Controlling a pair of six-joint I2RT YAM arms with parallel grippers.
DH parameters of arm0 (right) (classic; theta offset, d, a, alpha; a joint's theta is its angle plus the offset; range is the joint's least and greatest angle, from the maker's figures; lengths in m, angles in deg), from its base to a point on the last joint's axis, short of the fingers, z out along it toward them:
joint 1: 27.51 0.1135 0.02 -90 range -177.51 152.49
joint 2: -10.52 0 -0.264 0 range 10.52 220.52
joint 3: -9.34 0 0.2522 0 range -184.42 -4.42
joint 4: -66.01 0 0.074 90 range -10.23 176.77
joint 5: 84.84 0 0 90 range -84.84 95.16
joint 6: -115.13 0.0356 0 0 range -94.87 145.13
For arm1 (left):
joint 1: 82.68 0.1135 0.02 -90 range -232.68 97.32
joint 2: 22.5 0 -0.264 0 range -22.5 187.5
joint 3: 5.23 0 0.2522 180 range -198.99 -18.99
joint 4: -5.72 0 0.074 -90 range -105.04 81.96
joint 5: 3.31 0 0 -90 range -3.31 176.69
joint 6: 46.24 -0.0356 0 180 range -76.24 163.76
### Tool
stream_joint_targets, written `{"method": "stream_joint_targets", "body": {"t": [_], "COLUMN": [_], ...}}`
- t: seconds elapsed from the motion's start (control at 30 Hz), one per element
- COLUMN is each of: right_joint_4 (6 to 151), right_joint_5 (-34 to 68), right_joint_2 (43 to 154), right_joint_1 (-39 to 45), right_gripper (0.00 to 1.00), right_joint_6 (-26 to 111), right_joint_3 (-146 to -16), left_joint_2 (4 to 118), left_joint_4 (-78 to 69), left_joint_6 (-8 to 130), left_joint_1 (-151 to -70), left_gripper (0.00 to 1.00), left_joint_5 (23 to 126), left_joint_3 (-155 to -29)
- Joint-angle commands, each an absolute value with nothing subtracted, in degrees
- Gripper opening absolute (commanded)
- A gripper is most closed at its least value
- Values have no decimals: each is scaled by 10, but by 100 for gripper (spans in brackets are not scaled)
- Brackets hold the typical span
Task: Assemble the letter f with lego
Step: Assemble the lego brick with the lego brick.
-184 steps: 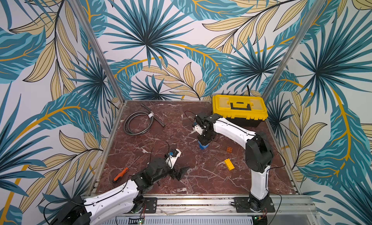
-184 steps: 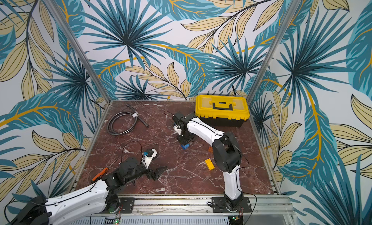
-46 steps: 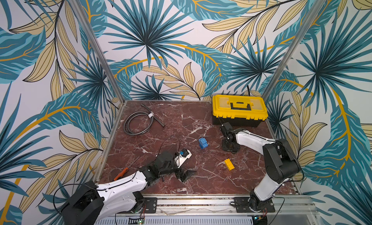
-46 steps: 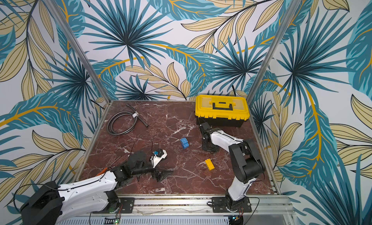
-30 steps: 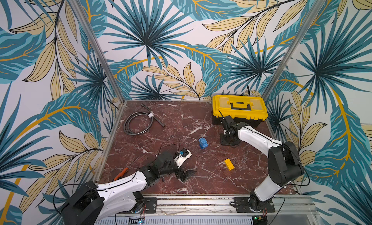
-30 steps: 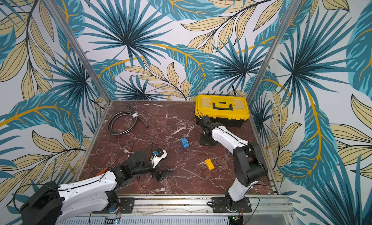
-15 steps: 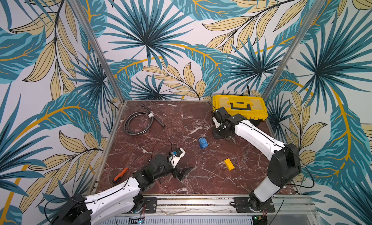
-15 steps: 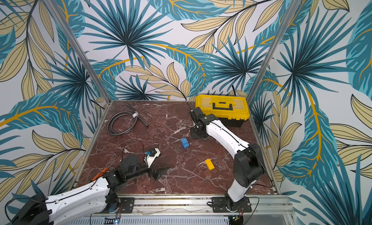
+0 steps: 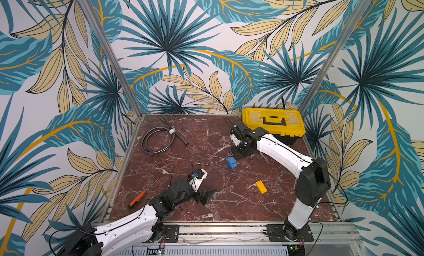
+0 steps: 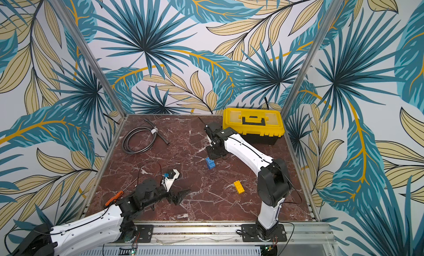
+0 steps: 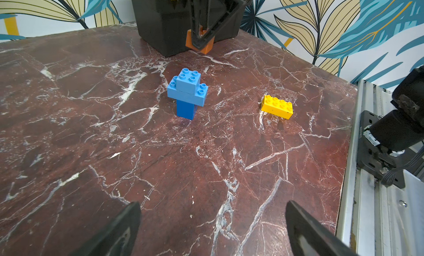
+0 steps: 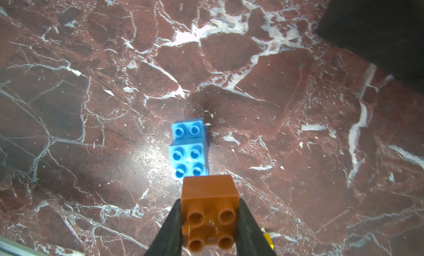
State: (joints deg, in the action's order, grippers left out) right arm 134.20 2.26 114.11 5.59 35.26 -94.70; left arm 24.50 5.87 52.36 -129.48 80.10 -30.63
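Orange brick (image 12: 210,211), studs up, is clamped by its side walls in the right gripper (image 12: 208,204), which hovers at 1 o'clock of the blue stack (image 9: 231,162) in a top view, probably so its hollow base can press onto the top studs. That stack stands upright on the marble table (image 9: 183,133): dark square foot, long pale-blue crossbar, pale square cap. The yellow brick (image 9: 261,187) lies loose at its 4 o'clock, and the left gripper (image 11: 212,205) rests spread wide and empty at 7 o'clock.

on the table (image 9: 206,133) the stacked bricks (image 9: 231,162) stand near the middle, the right gripper (image 9: 241,153) just behind them with a small brick (image 12: 209,197) between its fingers, the loose long brick (image 9: 261,186) to their front right, the toolbox (image 9: 273,125) back right, the coiled hose (image 9: 158,140) back left, the screwdriver (image 9: 137,198) front left.
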Motion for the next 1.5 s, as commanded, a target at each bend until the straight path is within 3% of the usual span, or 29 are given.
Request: {"method": "stream_joint_targets", "body": {"t": [0.0,1.47], "right_joint_4": [1368,1422], "right_joint_5": [30,0], "right_joint_2": [1161,1249], "right_joint_1": [65,86], "right_gripper": [25,24], "right_joint_6": [336,301], "right_joint_3": [-960,-1041], "left_joint_2": [246,245], "left_joint_4": [64,64], "left_joint_6": [527,527], "left_joint_1": [-1296,-1296], "left_gripper": [99,99], "left_joint_5": [803,803], "left_joint_3": [-303,-301]}}
